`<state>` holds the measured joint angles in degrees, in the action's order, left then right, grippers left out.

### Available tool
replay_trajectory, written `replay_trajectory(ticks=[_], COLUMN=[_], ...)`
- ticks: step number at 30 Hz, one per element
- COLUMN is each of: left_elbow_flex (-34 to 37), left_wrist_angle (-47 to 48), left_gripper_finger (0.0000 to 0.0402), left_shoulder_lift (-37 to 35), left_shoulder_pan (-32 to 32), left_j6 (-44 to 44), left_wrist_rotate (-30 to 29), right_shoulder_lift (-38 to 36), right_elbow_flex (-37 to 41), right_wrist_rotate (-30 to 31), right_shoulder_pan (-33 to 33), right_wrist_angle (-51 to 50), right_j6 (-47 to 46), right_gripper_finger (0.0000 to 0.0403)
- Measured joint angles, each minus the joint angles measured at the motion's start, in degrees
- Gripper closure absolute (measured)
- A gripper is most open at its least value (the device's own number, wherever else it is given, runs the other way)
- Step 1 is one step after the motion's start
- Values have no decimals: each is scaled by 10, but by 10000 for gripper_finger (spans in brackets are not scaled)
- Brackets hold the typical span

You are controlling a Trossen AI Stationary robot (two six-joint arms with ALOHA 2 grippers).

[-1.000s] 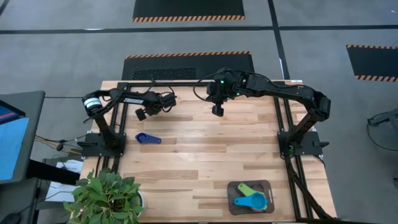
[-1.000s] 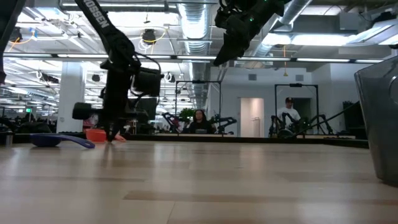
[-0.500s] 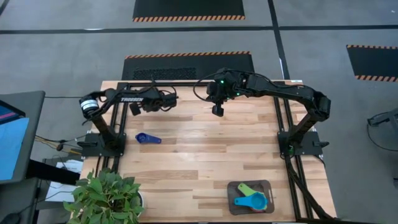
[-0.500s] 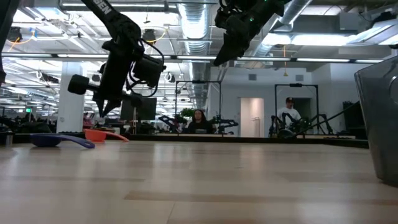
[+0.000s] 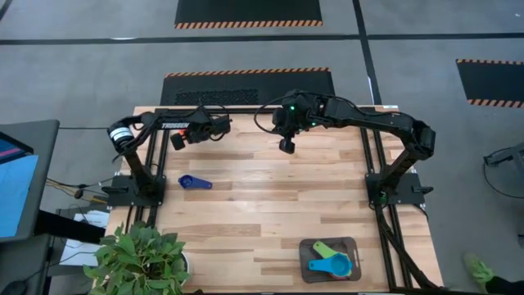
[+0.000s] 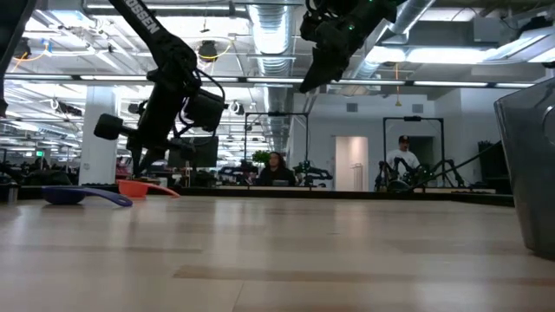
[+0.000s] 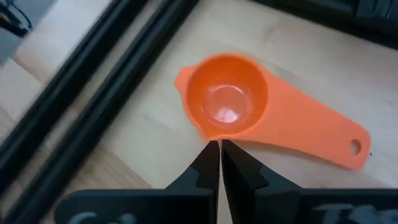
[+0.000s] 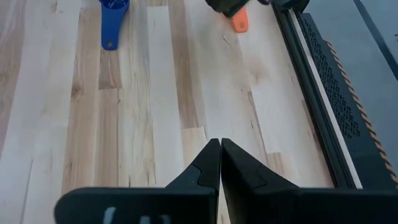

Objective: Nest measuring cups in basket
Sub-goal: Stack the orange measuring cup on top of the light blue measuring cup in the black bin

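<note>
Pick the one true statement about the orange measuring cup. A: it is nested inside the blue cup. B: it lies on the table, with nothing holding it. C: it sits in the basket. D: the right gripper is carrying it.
B: the orange measuring cup lies flat on the table, just ahead of the shut left gripper, which grips nothing.

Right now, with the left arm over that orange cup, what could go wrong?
The left gripper is shut and empty above the orange cup; descending like this would likely shove the cup rather than grasp it. The cup lies near the table's rail, so a push could wedge it there.
</note>
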<state>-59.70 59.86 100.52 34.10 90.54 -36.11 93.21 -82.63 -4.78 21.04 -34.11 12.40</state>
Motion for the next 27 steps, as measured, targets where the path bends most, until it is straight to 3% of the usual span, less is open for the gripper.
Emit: replay_trajectory(ticks=[14, 19, 27], left_elbow_flex=[0, 0, -37], left_wrist_angle=[-27, -44, -25], left_gripper_finger=[398, 398, 398], left_shoulder_lift=[26, 48, 41], left_shoulder_pan=[11, 25, 15], left_j6=[47, 49, 20], left_wrist_rotate=[-6, 27, -23], right_shoulder_lift=[0, 0, 0], right_elbow_flex=[0, 0, 0], right_wrist_rotate=[-18, -29, -30], right_shoulder_pan=[0, 0, 0], right_wrist_angle=[-7, -15, -23], right_j6=[-3, -4, -3], right_gripper_finger=[365, 365, 365])
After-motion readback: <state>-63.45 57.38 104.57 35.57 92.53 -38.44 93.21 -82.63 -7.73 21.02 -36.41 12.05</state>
